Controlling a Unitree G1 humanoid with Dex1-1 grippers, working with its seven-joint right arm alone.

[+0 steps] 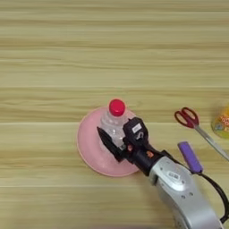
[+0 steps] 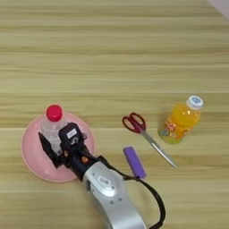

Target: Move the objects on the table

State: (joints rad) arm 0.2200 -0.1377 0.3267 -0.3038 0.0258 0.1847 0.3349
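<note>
— Where's the bottle [image 1: 114, 123]?
— Upright on the pink plate [image 1: 89, 150], between my tool's [image 1: 120, 139] two black fingers, which close against its sides.
— And the rest?
— Scissors [image 2: 142, 133] and purple block [image 2: 134, 162] lie apart, right, on the surface [image 1: 53, 53].

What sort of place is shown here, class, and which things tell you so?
Probably a robot test bench: a bare wooden table, unrelated items (scissors, juice bottle, pink plate), and a right gripper at a red-capped bottle.

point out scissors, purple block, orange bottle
scissors [image 2: 134, 122], right eye view, on the red handles
purple block [image 2: 134, 162], right eye view, middle of its top face
orange bottle [image 2: 180, 120], right eye view, on the orange body
</note>
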